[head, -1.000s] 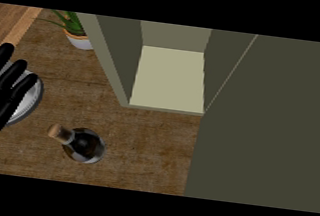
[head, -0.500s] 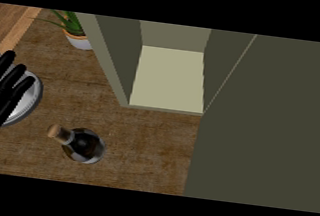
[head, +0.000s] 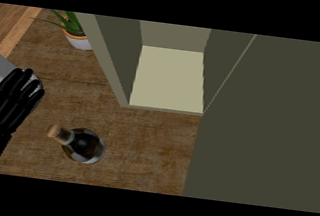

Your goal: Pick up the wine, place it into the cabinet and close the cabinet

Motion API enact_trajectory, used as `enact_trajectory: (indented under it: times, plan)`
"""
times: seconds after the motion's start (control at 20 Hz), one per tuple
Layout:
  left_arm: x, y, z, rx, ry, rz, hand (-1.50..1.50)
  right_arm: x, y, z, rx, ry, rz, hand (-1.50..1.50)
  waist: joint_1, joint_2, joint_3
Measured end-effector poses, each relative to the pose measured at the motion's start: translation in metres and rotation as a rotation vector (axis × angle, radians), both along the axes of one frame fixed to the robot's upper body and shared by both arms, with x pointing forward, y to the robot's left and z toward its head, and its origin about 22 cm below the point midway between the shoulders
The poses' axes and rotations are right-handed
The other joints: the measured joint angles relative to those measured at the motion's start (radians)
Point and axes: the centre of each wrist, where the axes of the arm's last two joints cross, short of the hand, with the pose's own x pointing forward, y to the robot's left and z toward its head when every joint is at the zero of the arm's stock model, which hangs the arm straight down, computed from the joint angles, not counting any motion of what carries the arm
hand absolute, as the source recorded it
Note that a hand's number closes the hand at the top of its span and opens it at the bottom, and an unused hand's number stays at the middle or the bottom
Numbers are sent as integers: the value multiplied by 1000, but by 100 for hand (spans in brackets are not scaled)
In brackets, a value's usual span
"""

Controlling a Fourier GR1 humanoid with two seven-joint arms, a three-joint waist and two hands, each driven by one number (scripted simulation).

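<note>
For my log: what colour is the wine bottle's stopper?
Light tan, like cork; the stopper tops the dark wine bottle in the head view.

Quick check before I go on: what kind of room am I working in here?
Most likely a kitchen: a wooden counter carrying a corked wine bottle, an open cabinet standing on it, and a potted plant behind.

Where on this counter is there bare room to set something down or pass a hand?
Bare counter lies between the wine bottle, the open cabinet and its door; the cabinet shelf is bare too. A smaller patch sits between the potted plant and the bottle. The left edge is crowded by the left hand.
</note>
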Motion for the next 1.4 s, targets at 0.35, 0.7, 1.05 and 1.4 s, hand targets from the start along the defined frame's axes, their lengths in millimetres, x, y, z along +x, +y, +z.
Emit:
enact_trajectory:
  times: [0.35, 0.7, 1.05, 1.4]
  plan:
    - [11, 13, -41, 0, 35, -13, -150, 0, -4, -1, -20, -2, -15, -150, -6, 1, 1]
    - [25, 22, -72, 18, 54, 10, -150, -3, -4, -5, -19, 2, -9, -150, -9, 1, 1]
    - [41, 32, -107, 29, 88, 30, -150, -5, -5, -6, -16, 2, -4, -150, -10, 1, 1]
    - [47, 42, -141, 31, 120, 19, -150, -4, -5, -6, -17, 2, -9, -150, -9, 1, 1]
